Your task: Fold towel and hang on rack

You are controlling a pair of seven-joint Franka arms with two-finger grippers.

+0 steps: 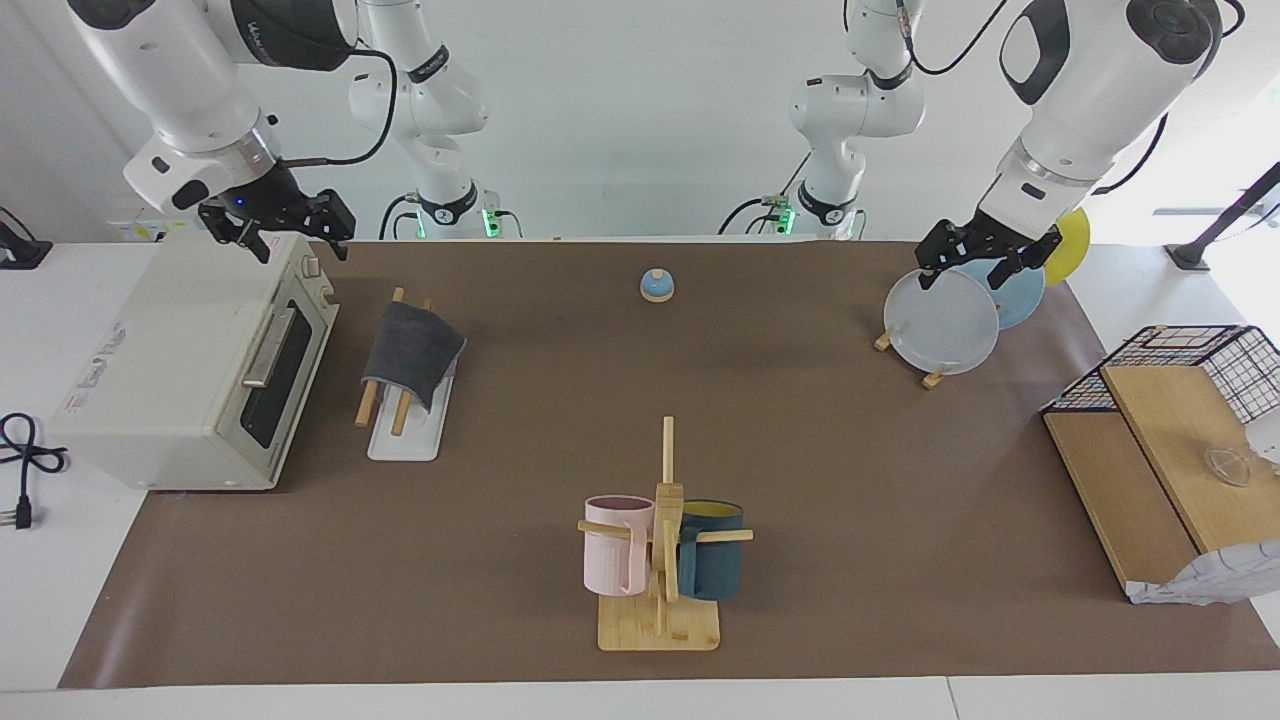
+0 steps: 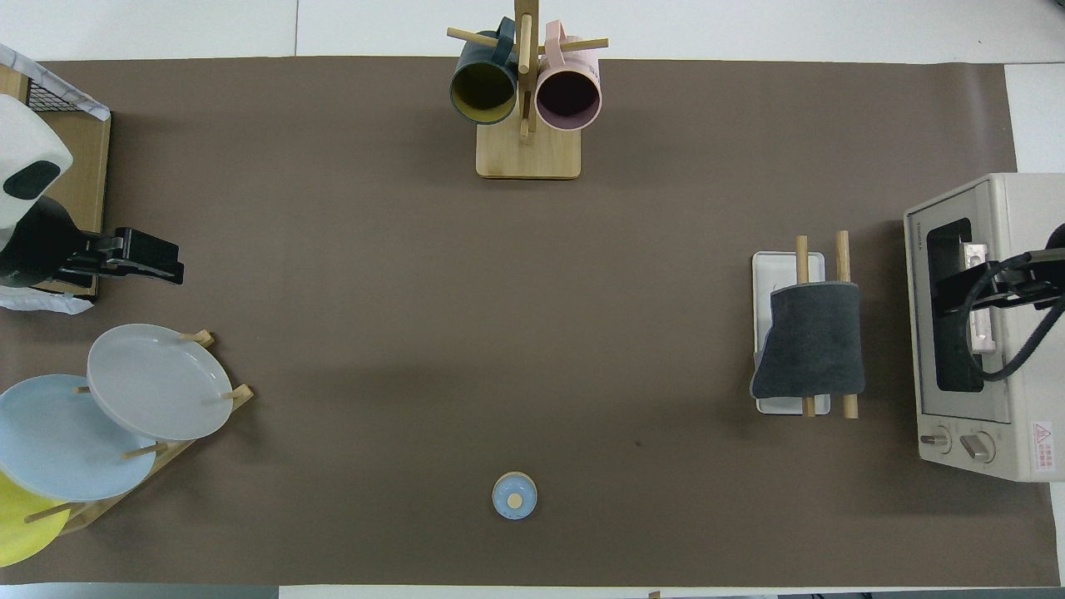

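The towel [image 1: 412, 350] [image 2: 813, 343], dark grey face outward, hangs folded over the two wooden rods of the rack [image 1: 404, 440] [image 2: 777, 264], toward the right arm's end of the table. Nothing holds it. My right gripper [image 1: 285, 240] [image 2: 953, 295] is open and empty in the air above the toaster oven's top edge, beside the rack and clear of the towel. My left gripper [image 1: 965, 272] [image 2: 158, 259] hovers open and empty over the plates at the left arm's end.
A toaster oven [image 1: 170, 370] [image 2: 990, 333] stands beside the rack. A mug tree [image 1: 660, 545] [image 2: 527, 150] with two mugs is far from the robots, mid-table. A small blue bell [image 1: 656, 285] sits near the robots' edge. Plates [image 1: 942, 322] lean in a wooden stand; a wire basket [image 1: 1200, 365] on boards lies nearby.
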